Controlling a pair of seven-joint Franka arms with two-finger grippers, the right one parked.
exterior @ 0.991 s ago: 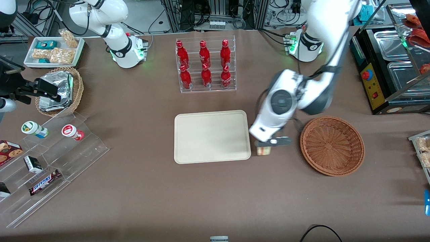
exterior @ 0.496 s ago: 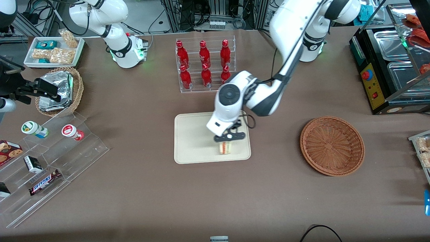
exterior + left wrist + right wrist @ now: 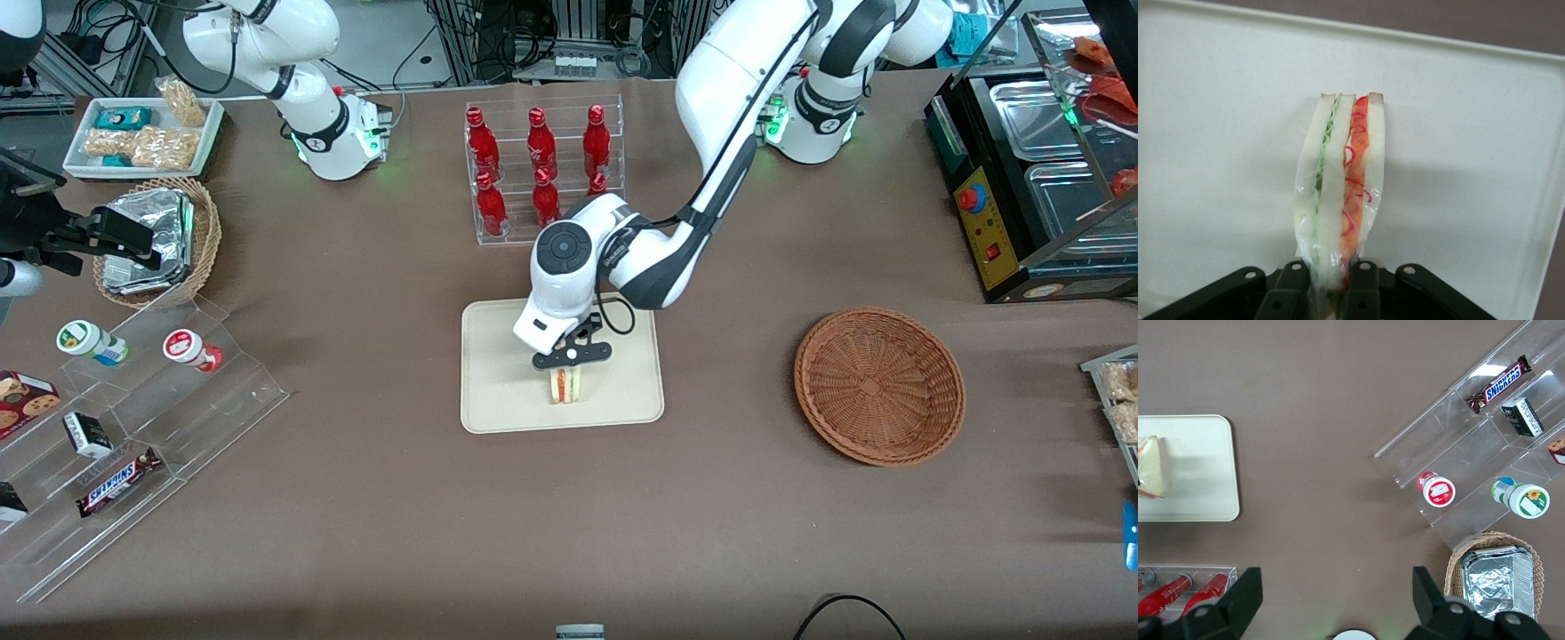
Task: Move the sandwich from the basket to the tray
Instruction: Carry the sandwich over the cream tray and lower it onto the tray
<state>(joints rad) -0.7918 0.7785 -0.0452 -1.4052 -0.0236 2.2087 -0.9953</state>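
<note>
My left gripper is shut on the sandwich and holds it over the cream tray, near the tray's edge nearest the front camera. The sandwich hangs cut side out, with pale bread, green and red-orange layers in clear wrap. The black fingers pinch its narrow end, with the tray close under it. The sandwich's corner also shows in the right wrist view on the tray. The reddish-brown wicker basket stands empty toward the working arm's end of the table.
A clear rack of red bottles stands farther from the front camera than the tray. Toward the parked arm's end are a tan basket of foil packets, a white bin of snacks and a clear stepped stand with snacks.
My gripper carried the sandwich from above the table beside the basket sideways onto the space over the tray, then a little further toward the tray's middle.
</note>
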